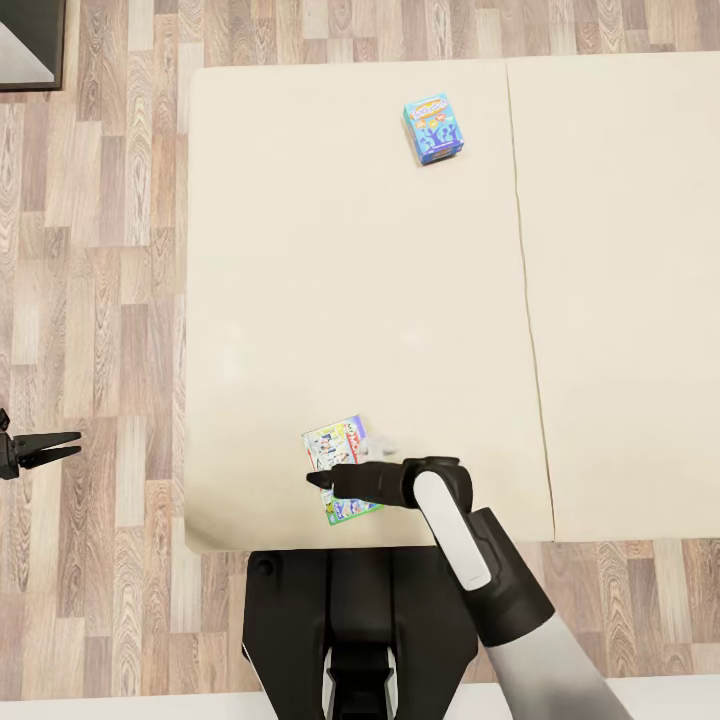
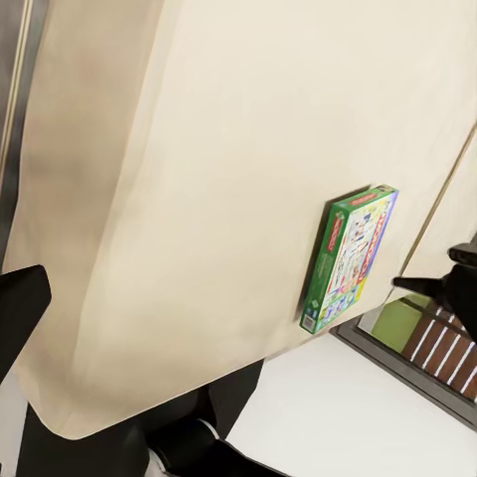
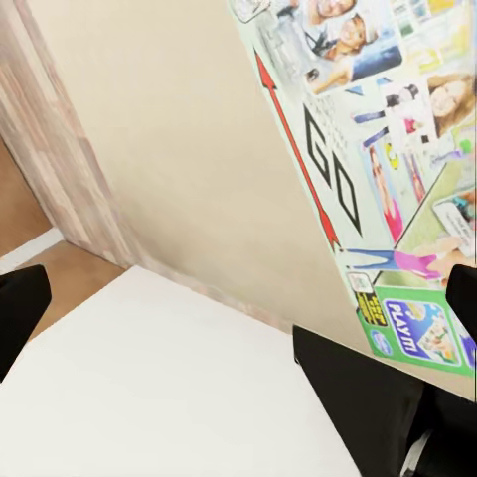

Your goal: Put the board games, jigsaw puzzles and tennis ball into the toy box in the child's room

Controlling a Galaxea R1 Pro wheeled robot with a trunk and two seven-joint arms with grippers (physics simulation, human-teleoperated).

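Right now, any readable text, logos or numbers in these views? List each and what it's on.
"GO", big black letters with a red arrow beside them, on the lid of the white board game at the bed's near edge.
"PLAY IT!", white on blue, in a small panel at that lid's green corner.
Other print on that lid: too small to read.
Teal-blue board game further up the bed: title blurred, unreadable.

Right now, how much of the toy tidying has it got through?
Nothing looks put away. Both bed games lie on the mattress: the small teal-blue box at the far end, untouched, and the white game box near the edge. The right pincer hovers over that one, apparently about to grasp. The left pincer hangs open over the floor.
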